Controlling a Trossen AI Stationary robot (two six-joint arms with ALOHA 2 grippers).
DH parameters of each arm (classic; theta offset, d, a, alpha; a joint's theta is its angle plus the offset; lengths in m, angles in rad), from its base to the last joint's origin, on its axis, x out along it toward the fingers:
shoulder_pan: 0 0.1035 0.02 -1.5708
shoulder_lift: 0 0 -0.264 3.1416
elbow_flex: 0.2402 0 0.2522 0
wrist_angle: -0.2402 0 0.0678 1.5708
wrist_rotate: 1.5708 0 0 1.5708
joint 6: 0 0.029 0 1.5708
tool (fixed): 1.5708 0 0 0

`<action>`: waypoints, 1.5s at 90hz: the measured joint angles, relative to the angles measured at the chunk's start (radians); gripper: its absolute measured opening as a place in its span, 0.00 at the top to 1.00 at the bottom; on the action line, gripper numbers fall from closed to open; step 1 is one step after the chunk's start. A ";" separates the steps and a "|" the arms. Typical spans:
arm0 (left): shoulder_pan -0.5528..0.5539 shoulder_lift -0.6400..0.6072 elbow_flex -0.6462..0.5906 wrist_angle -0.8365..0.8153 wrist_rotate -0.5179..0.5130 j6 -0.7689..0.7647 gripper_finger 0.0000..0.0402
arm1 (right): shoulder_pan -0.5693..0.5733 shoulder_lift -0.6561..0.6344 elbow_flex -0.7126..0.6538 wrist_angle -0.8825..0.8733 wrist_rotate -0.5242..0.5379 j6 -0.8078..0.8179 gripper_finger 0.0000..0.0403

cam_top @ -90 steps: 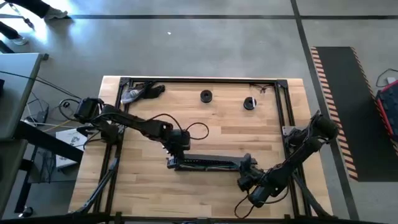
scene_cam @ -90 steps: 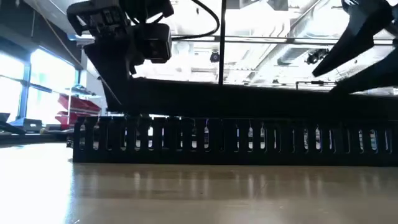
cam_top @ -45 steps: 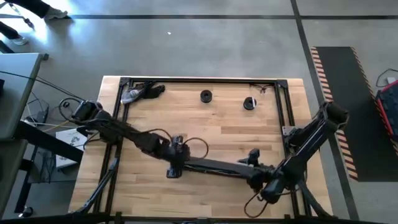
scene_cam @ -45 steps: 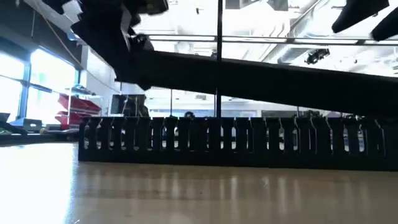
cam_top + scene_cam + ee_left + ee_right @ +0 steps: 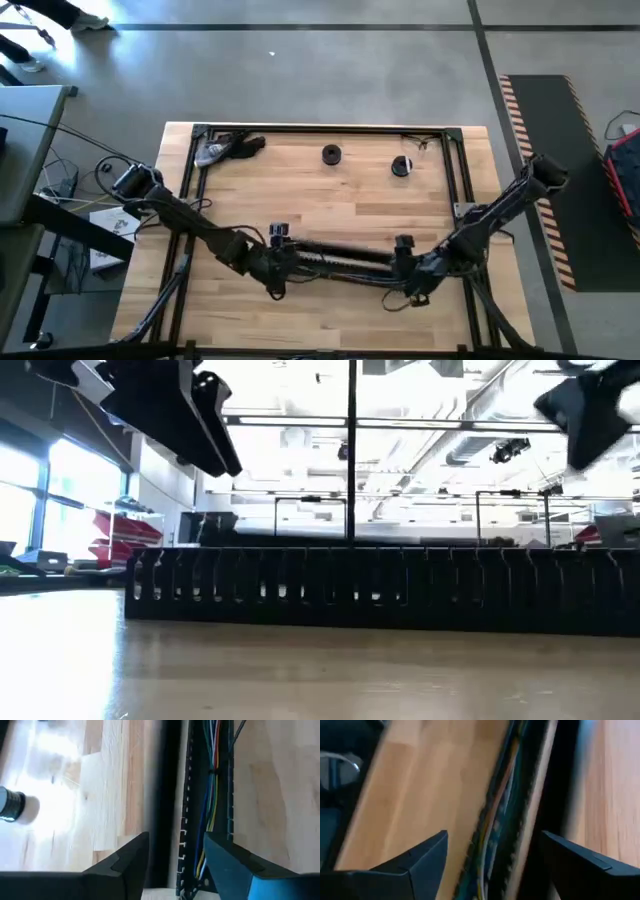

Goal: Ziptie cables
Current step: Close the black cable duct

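The long black slotted channel (image 5: 345, 258) lies on the wooden table, its slotted side facing the low view (image 5: 380, 585). The cables (image 5: 212, 780), a bundle of thin blue, yellow, red and green wires, run inside it (image 5: 495, 820). A flat black bar (image 5: 162, 795) lies along the channel's far side. My left gripper (image 5: 176, 837) is open over the channel's left end (image 5: 277, 262), one finger on each side. My right gripper (image 5: 494, 834) is open over the right end (image 5: 405, 268). In the low view both grippers (image 5: 200, 430) (image 5: 590, 410) hang above the channel.
Two small black round objects (image 5: 330, 153) (image 5: 401, 166) stand near the far edge, one also in the left wrist view (image 5: 12, 805). A grey and black tool (image 5: 225, 148) lies in the far left corner. A black frame (image 5: 325, 128) borders the table. Bare wood lies toward the near edge.
A second ago the long black bar hung level above the channel between both grippers. It then tipped, left end high, and now lies on the table along the channel's far side. My left gripper has moved toward the near edge, over the channel's left end.
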 joint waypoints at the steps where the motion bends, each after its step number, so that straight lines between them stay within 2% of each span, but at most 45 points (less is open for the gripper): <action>1: -0.002 0.000 0.000 0.000 0.000 0.000 0.61 | -0.006 0.000 -0.003 -0.002 -0.003 0.002 0.25; 25: -0.009 0.000 0.000 0.004 -0.015 -0.009 0.64 | -0.160 0.000 -0.010 -0.107 -0.004 0.012 0.24; 33: -0.001 0.000 0.000 0.006 -0.013 -0.016 0.64 | -0.226 0.000 -0.041 -0.148 -0.001 -0.044 0.25; 38: 0.008 0.000 0.000 0.005 -0.006 -0.038 0.64 | -0.263 0.000 -0.080 -0.118 -0.022 -0.110 0.26; 49: 0.035 0.000 0.000 0.005 0.010 -0.096 0.64 | -0.331 0.000 -0.190 0.029 -0.138 -0.236 0.27; 63: 0.056 0.000 0.000 0.006 0.012 -0.114 0.64 | -0.335 0.000 -0.256 0.150 -0.169 -0.323 0.32; 78: 0.082 0.000 -0.006 0.051 0.015 -0.079 0.64 | -0.305 0.000 -0.287 0.174 -0.088 -0.343 0.47; 97: 0.127 0.000 -0.056 0.189 0.061 0.003 0.64 | -0.304 0.000 -0.340 0.203 -0.095 -0.295 0.77; 112: 0.161 0.017 -0.066 0.280 0.090 0.107 0.64 | -0.304 -0.001 -0.372 0.235 -0.098 -0.298 0.95; 118: 0.177 0.038 -0.067 0.317 0.089 0.155 0.64 | -0.304 -0.001 -0.374 0.235 -0.094 -0.275 0.99; 135: 0.212 0.117 -0.067 0.423 0.096 0.382 0.64 | -0.330 -0.036 -0.346 0.222 -0.124 -0.192 1.00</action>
